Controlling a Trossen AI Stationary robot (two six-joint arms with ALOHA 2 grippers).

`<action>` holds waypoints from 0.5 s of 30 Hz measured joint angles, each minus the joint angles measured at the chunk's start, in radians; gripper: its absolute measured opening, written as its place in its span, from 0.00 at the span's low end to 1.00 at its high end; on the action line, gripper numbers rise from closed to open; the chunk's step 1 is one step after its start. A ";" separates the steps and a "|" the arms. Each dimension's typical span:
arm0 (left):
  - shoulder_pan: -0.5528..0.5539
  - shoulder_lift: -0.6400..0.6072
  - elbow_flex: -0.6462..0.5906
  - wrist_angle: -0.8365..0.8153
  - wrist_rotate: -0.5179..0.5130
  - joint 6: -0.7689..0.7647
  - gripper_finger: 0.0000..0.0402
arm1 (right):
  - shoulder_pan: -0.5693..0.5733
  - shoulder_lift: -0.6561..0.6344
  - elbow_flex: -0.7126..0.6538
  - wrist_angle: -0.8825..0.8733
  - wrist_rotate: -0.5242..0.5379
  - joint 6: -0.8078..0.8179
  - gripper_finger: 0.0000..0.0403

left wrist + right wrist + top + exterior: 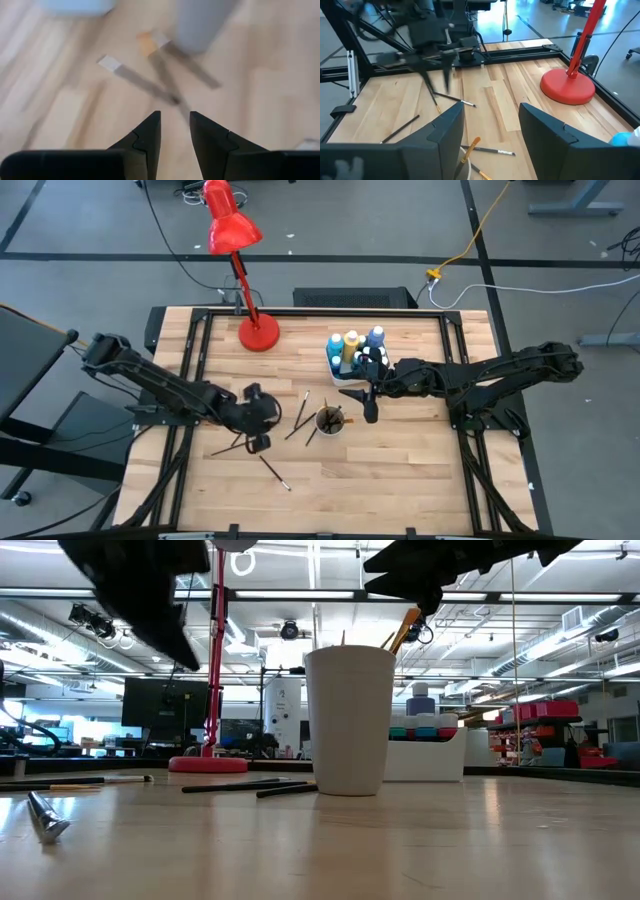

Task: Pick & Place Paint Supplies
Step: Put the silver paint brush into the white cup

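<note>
Several thin dark-handled brushes (298, 415) lie loose on the pale wooden desk (400, 470), one nearest the front edge. Left gripper (262, 442) hovers over them, fingers slightly parted, nothing held. White cup (330, 421) holds brushes. Right gripper (366, 402) hangs beside it, fingers spread, empty. Paint bottles sit in white tray (333, 365). Red lamp (240, 265) farthest.

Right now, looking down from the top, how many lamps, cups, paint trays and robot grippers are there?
Red lamp: 1
White cup: 1
Paint tray: 1
Grippers: 2, the left gripper and the right gripper
Total: 5
</note>
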 joint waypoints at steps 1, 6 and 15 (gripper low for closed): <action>0.002 0.003 0.000 -0.043 -0.025 -0.040 0.28 | 0.000 0.000 0.000 0.001 0.000 0.000 0.48; 0.029 0.004 -0.001 -0.235 -0.138 -0.335 0.28 | 0.000 0.000 0.000 0.001 0.000 0.000 0.48; 0.116 0.004 -0.173 -0.068 0.009 -0.409 0.28 | 0.000 0.000 0.000 0.005 0.000 0.000 0.48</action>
